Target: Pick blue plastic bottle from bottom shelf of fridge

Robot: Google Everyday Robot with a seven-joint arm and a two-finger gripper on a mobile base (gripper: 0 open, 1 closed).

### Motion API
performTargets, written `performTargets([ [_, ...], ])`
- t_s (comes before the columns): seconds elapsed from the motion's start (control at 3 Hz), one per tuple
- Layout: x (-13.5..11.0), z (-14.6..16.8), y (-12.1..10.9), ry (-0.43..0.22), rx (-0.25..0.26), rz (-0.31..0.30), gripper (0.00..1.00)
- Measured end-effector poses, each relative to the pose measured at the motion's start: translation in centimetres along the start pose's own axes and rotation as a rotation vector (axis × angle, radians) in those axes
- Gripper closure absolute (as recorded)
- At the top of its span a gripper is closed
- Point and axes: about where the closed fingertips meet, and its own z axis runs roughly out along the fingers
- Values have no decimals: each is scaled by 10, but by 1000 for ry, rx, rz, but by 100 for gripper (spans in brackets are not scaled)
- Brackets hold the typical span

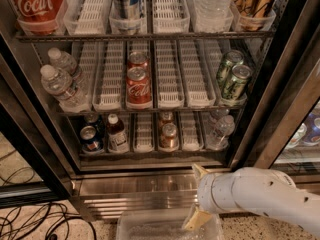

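The fridge [280, 99] stands open in front of me. The blue plastic bottle [117, 133], with a white cap, dark liquid and a pale label, stands upright at the left of the bottom shelf [150, 156], in the second lane. My gripper [197, 194] hangs in front of the steel base, below the shelf and to the right of the bottle. Its two tan fingers [199, 170] stand apart with nothing between them.
A dark blue soda can [90, 138] stands just left of the bottle. Brown cans [168, 135] and a water bottle [220, 131] share the shelf. A clear plastic bin [167, 228] sits on the floor below the gripper. Cables [30, 221] lie at the left.
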Motion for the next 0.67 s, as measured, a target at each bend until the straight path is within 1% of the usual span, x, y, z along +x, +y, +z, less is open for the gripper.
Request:
performTargets([
  [0.33, -2, 24, 3, -61, -8, 11, 0],
  [0.67, -3, 24, 4, -62, -8, 11, 0],
])
